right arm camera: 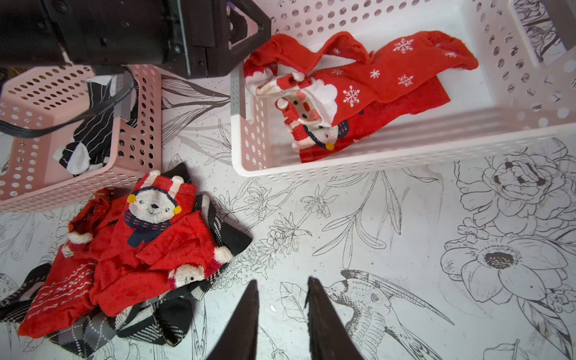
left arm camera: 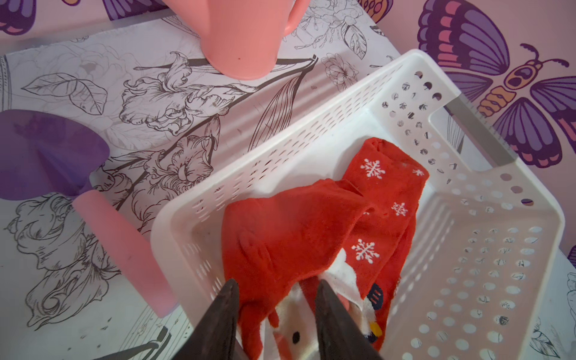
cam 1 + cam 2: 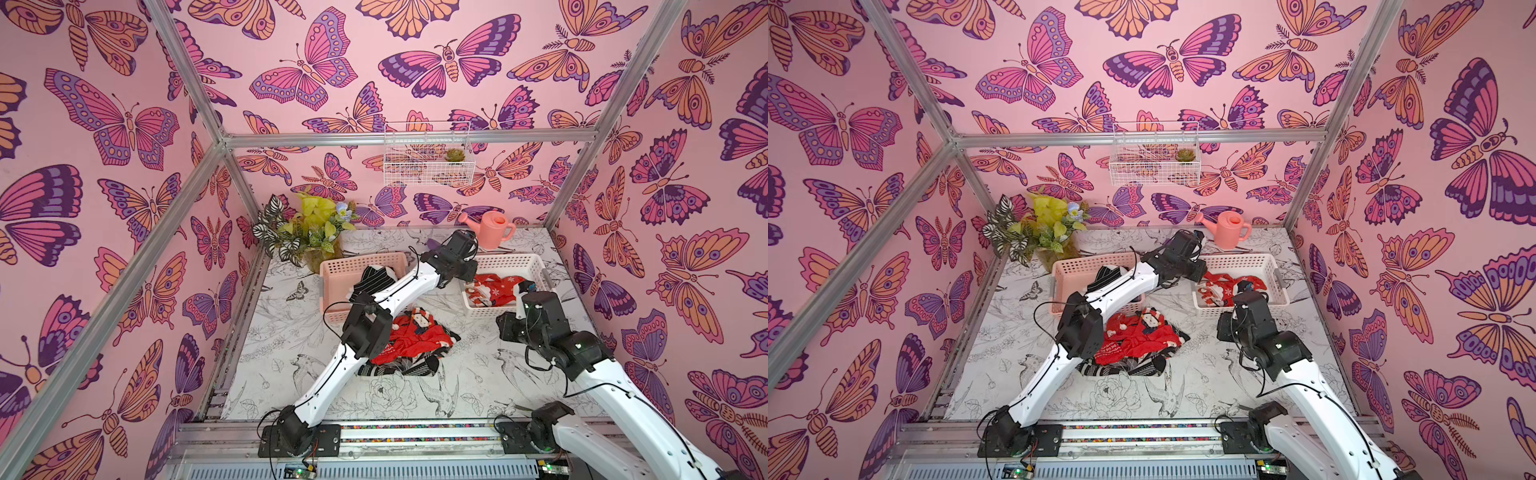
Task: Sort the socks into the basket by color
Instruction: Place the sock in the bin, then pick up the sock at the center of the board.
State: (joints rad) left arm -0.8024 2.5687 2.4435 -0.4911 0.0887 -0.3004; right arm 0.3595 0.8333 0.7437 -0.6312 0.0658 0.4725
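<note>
Socks [image 1: 134, 249], red and black-patterned, heaped on the tabletop [image 1: 405, 249] beside the pink basket [image 1: 143, 131], lie near the right claw [image 1: 282, 280], to its left; this claw, parted and empty, seems the nearer. The left claw [image 2: 276, 282], jaws apart, gripping nothing, hangs over red socks [image 2: 296, 224] in the white basket [image 2: 280, 143]. The heap shows no single long axis.

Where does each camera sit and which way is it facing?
Top views: high at the front, looking down on the table; left arm and right arm show.
Left wrist: on the left arm, looking down into the white basket at red socks; left gripper shows, open.
Right wrist: on the right arm, looking down at the sock pile and pink basket; right gripper shows, open.
Shared: both wrist views see the snowflake sock in the white basket.
</note>
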